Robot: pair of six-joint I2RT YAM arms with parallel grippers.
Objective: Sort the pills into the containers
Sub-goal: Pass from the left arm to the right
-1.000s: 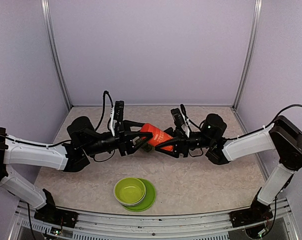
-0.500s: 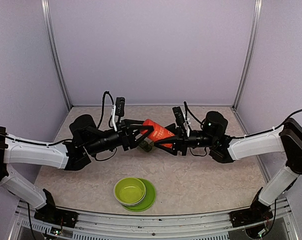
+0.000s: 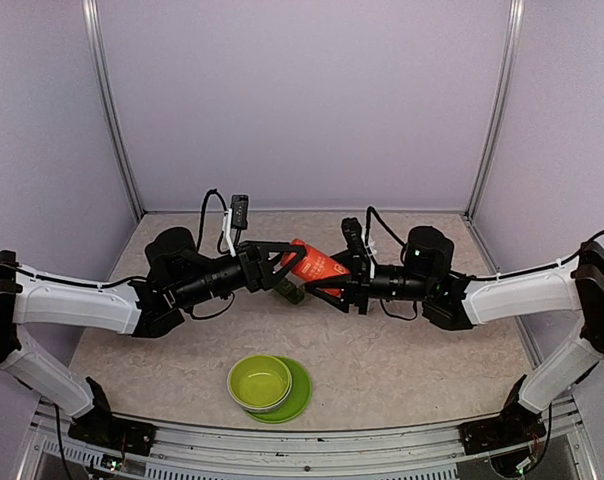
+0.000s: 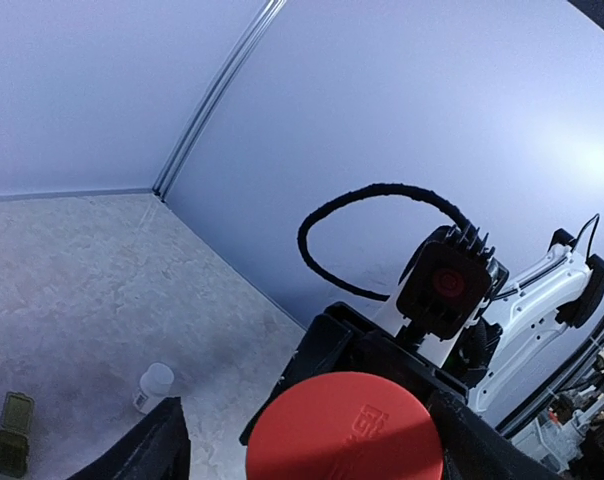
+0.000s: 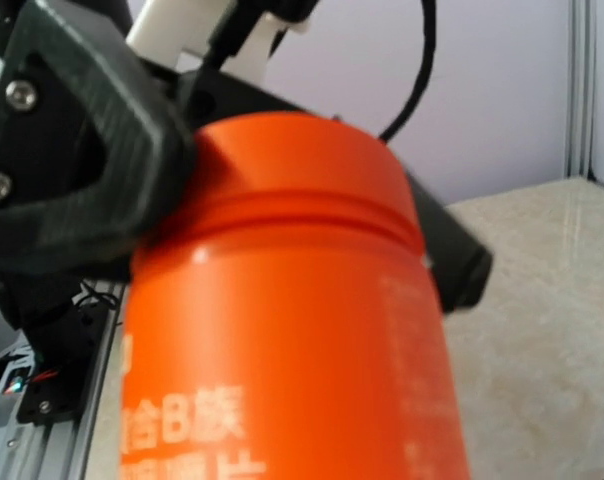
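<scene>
The orange-red bottle hangs tilted in the air between both arms, its cap end toward the left. My right gripper is shut on the bottle's body, which fills the right wrist view and hides the fingers. My left gripper is open, its fingers on either side of the red cap, with a gap showing on one side. The dark green strip container lies on the table just under the bottle. It also shows in the left wrist view. No loose pills show.
A lime-green bowl on its plate stands near the front edge. A small white bottle stands on the table beyond the green container. Walls close in the back and sides.
Both arms have carried the bottle slightly toward the back. The left gripper has opened wider around the cap end.
</scene>
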